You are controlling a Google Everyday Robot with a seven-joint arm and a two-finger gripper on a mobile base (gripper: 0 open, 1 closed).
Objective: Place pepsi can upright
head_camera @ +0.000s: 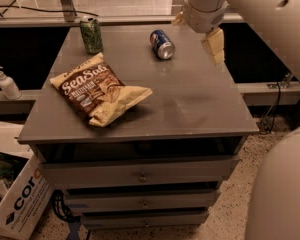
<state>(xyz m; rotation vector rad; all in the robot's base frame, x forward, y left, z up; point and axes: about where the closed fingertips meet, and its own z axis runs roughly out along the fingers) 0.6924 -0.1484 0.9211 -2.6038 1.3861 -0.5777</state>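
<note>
The pepsi can, dark blue with silver ends, lies on its side at the back of the grey cabinet top, its silver end facing the front right. My gripper hangs above the back right part of the top, just right of the can and apart from it. Its beige fingers are spread open and hold nothing.
A green patterned can stands upright at the back left. A chip bag lies on the left half of the top. A soap bottle and a cardboard box are left of the cabinet. Drawers face the front.
</note>
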